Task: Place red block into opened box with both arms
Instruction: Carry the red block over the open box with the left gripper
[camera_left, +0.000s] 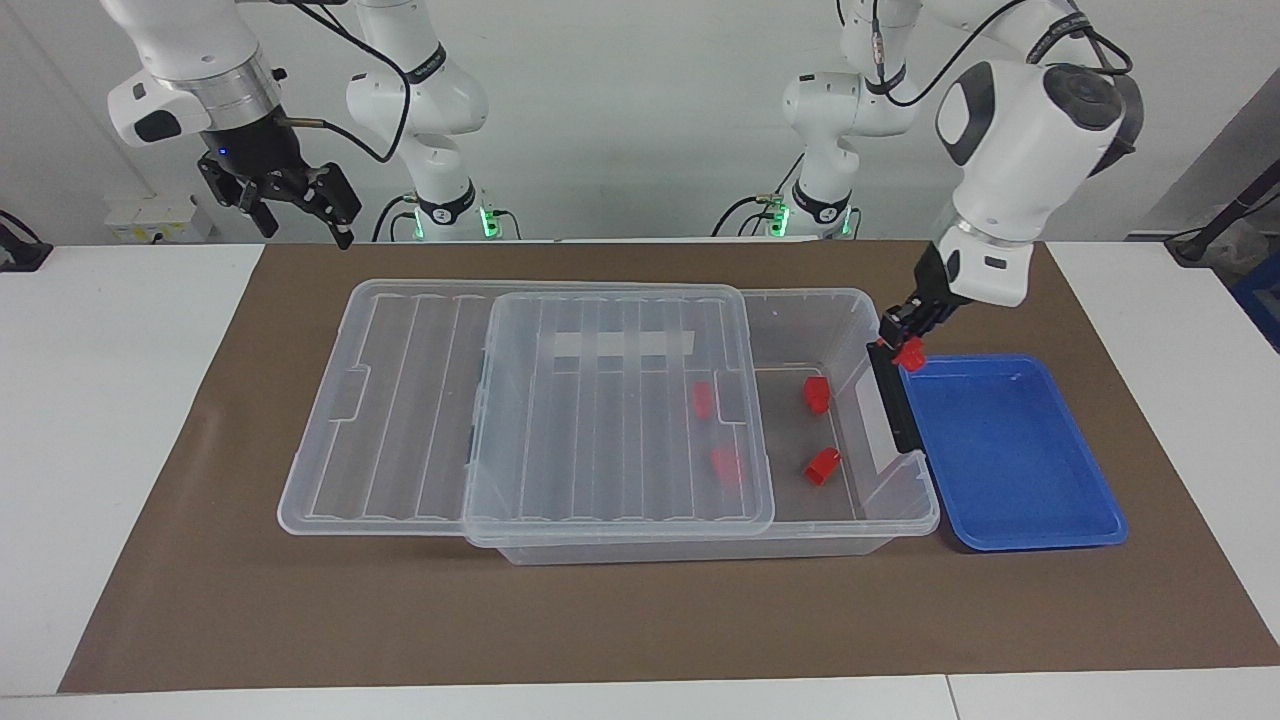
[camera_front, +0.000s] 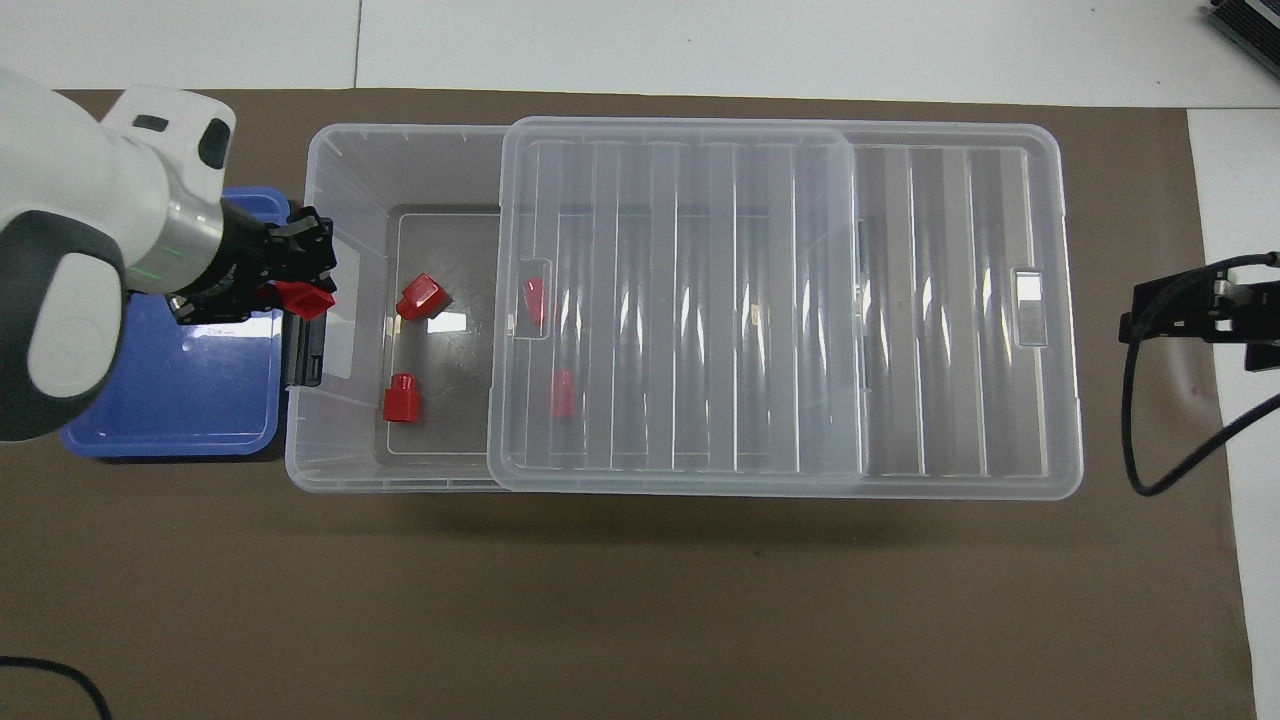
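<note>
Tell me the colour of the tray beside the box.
Blue tray, seen best in the facing view.

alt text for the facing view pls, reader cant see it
The left gripper holds a red block in the air over the black handle of a clear box, beside a blue tray. Four red blocks lie inside the box, two of them under its half-slid lid; the right gripper waits, open.

I log a bright red block (camera_left: 910, 353), a clear box (camera_left: 850, 310) with ribbed clear lid (camera_left: 560, 420). I note a blue tray (camera_left: 1010, 450), brown mat (camera_left: 600, 620).
</note>
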